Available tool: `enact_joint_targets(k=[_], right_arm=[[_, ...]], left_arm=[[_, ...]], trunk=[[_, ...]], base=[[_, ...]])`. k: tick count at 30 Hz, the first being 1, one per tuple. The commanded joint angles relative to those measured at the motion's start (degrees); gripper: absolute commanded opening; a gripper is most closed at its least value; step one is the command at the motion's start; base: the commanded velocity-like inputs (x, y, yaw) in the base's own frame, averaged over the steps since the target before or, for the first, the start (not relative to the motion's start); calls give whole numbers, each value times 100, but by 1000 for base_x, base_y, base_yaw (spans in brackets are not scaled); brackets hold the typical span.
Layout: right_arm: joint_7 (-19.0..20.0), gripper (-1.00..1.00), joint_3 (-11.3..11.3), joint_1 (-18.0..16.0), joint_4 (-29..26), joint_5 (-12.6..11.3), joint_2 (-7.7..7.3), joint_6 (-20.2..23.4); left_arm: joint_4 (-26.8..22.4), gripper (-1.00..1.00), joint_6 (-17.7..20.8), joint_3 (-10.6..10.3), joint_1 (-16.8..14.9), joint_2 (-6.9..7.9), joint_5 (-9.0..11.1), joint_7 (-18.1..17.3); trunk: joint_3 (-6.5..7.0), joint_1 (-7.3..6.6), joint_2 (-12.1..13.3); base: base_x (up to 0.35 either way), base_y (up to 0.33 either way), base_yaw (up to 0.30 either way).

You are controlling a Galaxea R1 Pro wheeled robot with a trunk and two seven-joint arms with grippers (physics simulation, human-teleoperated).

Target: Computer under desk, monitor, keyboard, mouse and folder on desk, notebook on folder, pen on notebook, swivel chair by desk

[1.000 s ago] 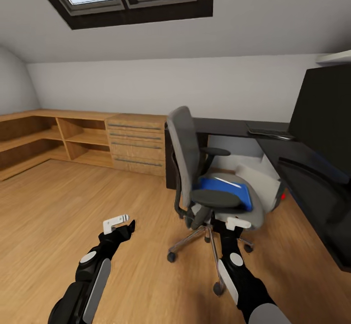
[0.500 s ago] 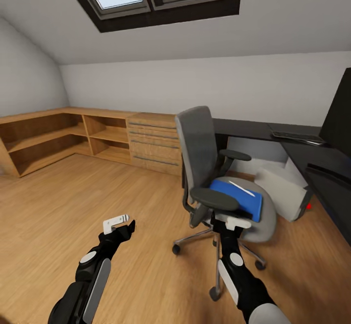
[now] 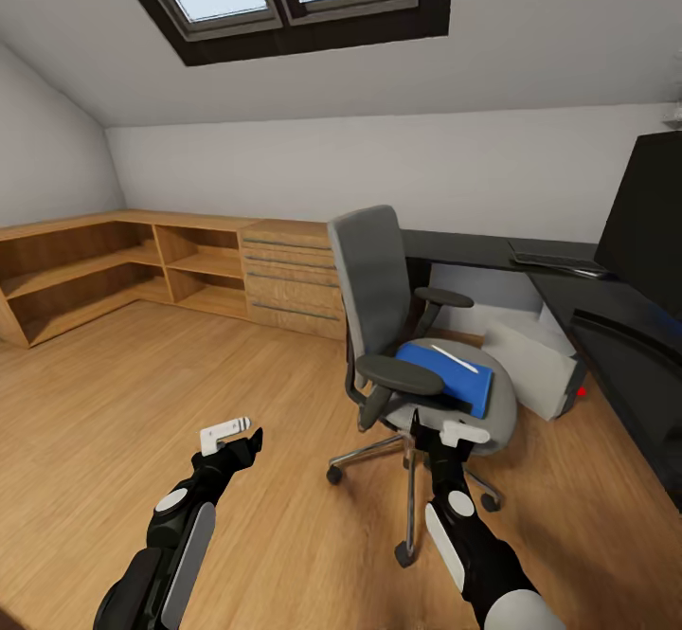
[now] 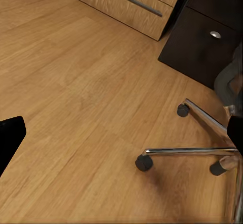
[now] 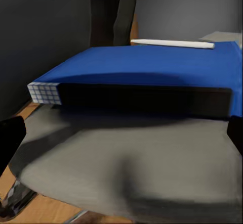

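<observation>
No readable text (keyboard lettering blurred)

The swivel chair is standing on the wooden floor just beyond the right gripper, carrying the blue folder on its grey seat, with the pen lying atop.

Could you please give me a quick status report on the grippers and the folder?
Left gripper open, empty, over floor. Right gripper open at the swivel chair seat edge. Folder on the seat, pen on top. Near armrest beside the approach.
</observation>
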Motion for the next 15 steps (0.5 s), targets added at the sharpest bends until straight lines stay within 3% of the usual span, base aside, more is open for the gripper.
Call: enact_joint_targets(k=[1, 15], right_arm=[[-31, 100, 25, -5, 5, -41, -4, -25], [-31, 100, 24, -4, 7, -41, -19, -33]], left_arm=[[-10, 100, 28, 4, -2, -3, 61, 31], [-10, 100, 28, 6, -2, -3, 61, 31]], trunk=[[-1, -1, -2], [72, -1, -2]], base=[[-13, 0, -194], [-2, 0, -208]])
